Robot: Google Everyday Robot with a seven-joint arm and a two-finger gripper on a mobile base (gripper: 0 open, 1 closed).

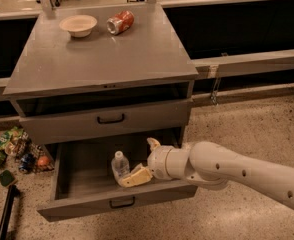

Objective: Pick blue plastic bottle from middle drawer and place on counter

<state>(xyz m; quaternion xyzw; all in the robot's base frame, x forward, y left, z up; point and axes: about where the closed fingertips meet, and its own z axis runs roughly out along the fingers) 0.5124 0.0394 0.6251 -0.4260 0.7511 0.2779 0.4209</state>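
The blue plastic bottle (120, 165), clear with a white cap, stands upright in the pulled-out middle drawer (82, 170), near its front centre. My gripper (143, 160) reaches into the drawer from the right on a thick white arm. Its fingers are spread: the lower cream finger (135, 177) lies against the bottle's right base and the other finger (152, 143) points up behind it. The bottle is beside the lower finger, not between the two. The counter (107, 59) is the flat grey top of the cabinet above.
A cream bowl (78, 25) and a red crushed soda can (120, 22) sit at the back of the counter. A closed drawer (111, 119) overhangs the open one. Snack bags (12, 146) lie on the floor at left. A grey ledge (252, 61) runs to the right.
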